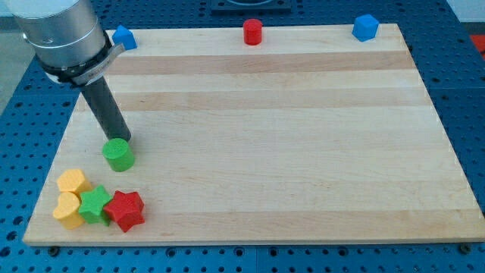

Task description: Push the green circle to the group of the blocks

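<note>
The green circle stands near the view's left edge of the wooden board. My tip is at the circle's upper side, touching or nearly touching it. Below it, in the view's bottom left corner, sits the group: a yellow block, a yellow heart, a green star and a red star, all packed close. The green circle is a short gap above the group.
Along the view's top edge stand a blue block at the left, a red cylinder in the middle and a blue block at the right. The arm's grey body hangs over the top left corner.
</note>
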`<state>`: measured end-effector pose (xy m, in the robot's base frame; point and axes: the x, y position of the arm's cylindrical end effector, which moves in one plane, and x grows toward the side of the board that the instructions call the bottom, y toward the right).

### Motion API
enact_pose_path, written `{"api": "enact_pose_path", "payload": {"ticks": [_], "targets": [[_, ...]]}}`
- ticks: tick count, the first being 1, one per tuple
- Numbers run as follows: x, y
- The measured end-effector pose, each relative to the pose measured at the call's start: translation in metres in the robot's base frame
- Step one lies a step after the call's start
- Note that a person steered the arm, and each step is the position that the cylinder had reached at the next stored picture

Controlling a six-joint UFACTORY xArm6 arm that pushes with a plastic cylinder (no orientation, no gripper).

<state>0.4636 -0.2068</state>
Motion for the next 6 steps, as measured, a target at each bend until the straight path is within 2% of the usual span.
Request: {"api": "enact_pose_path", "payload": {"ticks": [2, 3, 6], "targets": [[-0.001, 0.032], [0.012, 0.022], [0.001, -0.002]]}}
